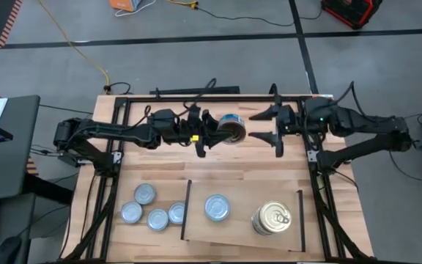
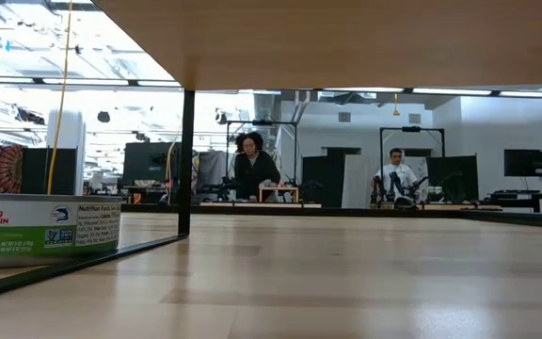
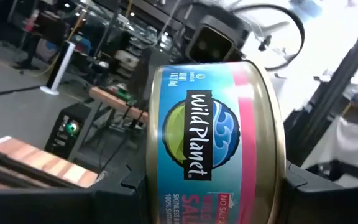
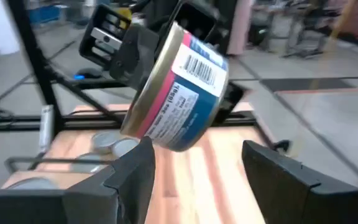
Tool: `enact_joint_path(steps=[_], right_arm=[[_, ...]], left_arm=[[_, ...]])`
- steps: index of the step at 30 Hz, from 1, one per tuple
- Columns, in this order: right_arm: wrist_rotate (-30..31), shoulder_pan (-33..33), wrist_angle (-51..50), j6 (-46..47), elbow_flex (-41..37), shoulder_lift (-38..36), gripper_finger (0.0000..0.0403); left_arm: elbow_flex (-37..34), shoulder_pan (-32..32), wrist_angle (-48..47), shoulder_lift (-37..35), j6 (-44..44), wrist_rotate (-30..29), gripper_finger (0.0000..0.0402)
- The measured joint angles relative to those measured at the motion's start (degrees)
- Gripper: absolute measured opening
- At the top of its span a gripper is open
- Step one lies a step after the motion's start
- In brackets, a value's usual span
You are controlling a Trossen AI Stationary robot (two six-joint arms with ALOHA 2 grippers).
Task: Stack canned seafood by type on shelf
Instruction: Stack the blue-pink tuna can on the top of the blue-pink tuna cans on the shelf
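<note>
My left gripper point(image 1: 224, 130) is shut on a tin point(image 1: 234, 125) with a blue and pink label, held in the air over the far middle of the table. My right gripper point(image 1: 258, 125) stands open facing it, its fingertips just short of the tin point(image 4: 179, 93). They do not touch it. On the pale shelf point(image 1: 244, 238) rest a silvery-blue tin point(image 1: 217, 207) and a gold-lidded stack point(image 1: 272, 218), each on its flat bottom. Several silvery tins point(image 1: 152, 207) lie on the table left of the shelf. One tin point(image 2: 45, 231) shows in the low view. My left gripper pinches the tin between its two fingers point(image 3: 120, 190), one on each flat end, the gold-rimmed end point(image 3: 279, 155) on one side. The fingers reach in about level from the table's left. The tin is lifted clear and lies on its side, tilted, its label point(image 3: 194, 143) toward the wrist camera.
Black frame rails point(image 1: 116, 158) run along both sides and the far edge of the table. The shelf's black side strips point(image 1: 187, 209) stand at its short ends. People sit at benches point(image 2: 252, 169) in the room behind.
</note>
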Motion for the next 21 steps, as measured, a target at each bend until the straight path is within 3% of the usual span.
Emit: enact_joint_path(steps=[3, 14, 17, 21], right_arm=[[-3.7, -0.09, 0.21, 0.04, 0.0, -0.01, 0.0266], [-5.37, 0.29, -0.9, 3.6, 0.0, -0.03, 0.0269], [-5.21, 0.19, -0.63, 3.51, 0.0, -0.02, 0.0289], [-5.1, 0.02, 0.75, 2.31, 0.0, -0.02, 0.0352]], left_arm=[[1.61, -0.71, -0.93, 1.24, 2.71, 0.46, 0.0177], [2.97, -0.15, -1.89, 1.87, 12.6, -0.17, 0.0177], [2.97, 0.04, -3.42, 1.88, 14.93, -1.88, 0.0177], [2.95, 0.15, -3.61, 1.89, 15.98, -2.29, 0.0177]])
